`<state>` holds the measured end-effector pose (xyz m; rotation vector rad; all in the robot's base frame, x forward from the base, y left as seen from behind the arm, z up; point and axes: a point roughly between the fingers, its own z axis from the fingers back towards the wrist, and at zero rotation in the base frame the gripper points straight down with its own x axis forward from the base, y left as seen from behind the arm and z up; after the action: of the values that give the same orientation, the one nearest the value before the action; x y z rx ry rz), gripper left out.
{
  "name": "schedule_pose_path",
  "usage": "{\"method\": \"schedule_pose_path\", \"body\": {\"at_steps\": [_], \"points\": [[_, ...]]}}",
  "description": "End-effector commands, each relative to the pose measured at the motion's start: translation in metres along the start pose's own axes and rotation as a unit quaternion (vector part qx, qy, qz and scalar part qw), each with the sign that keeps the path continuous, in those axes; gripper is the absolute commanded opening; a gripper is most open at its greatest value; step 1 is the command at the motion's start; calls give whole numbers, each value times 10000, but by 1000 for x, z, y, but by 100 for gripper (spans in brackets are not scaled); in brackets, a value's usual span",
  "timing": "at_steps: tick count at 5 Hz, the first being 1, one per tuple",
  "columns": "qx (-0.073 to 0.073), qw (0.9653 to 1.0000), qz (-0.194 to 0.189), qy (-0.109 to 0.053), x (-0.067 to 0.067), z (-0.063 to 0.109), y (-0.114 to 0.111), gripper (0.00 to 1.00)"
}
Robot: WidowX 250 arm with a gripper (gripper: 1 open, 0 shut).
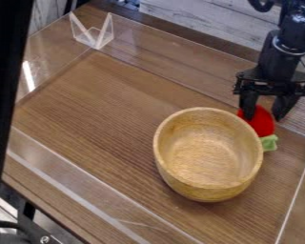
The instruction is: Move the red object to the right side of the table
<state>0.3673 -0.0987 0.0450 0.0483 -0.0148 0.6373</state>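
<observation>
The red object, a small toy fruit with a green leafy end, lies on the table at its right side, just behind the wooden bowl's rim. My gripper points straight down over it, open, with one finger on the left and the other on the right of the fruit's top. The fingers straddle the fruit without pinching it.
A round light wooden bowl stands right of centre, close in front of the fruit. Low clear acrylic walls edge the table, with a clear bracket at the far left corner. The right wall runs close beside the fruit.
</observation>
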Motion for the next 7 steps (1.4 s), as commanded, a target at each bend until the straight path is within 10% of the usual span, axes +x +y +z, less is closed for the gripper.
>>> {"method": "schedule_pose_path", "body": {"at_steps": [1, 5, 6, 7], "points": [[-269, 9994, 203, -101, 8, 14, 3, 100], [-599, 9971, 471, -73, 14, 15, 7, 100], [-682, 9965, 471, -74, 13, 17, 5, 0], [-775, 9959, 454, -54, 11, 19, 3, 0]]}}
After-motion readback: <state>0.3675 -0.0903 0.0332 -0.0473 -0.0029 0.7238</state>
